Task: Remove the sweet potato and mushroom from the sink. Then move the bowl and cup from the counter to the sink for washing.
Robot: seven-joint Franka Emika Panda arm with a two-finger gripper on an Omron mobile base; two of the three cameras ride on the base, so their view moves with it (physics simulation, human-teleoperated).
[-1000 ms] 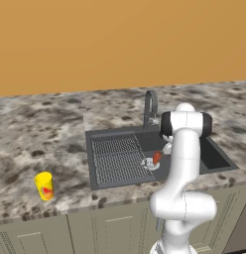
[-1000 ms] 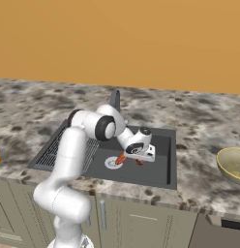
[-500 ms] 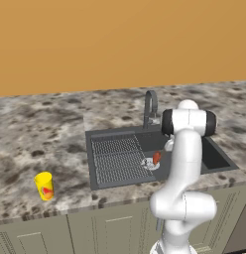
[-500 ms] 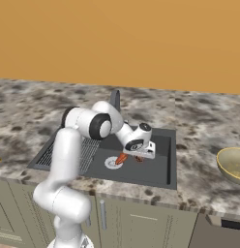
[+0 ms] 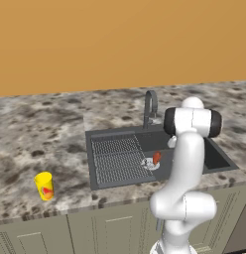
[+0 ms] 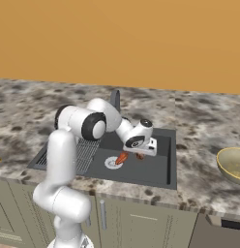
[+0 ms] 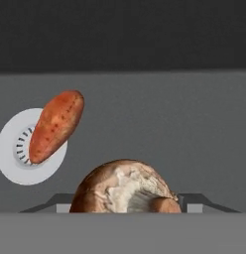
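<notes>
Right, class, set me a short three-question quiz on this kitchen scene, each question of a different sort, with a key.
1. True or false: the sweet potato lies across the round drain of the sink.
2. Which thing sits closest in front of the gripper? A) cup B) mushroom C) bowl
3. Fill in: the cup stands on the ____ beside the sink.

Key: 1 true; 2 B; 3 counter.
</notes>
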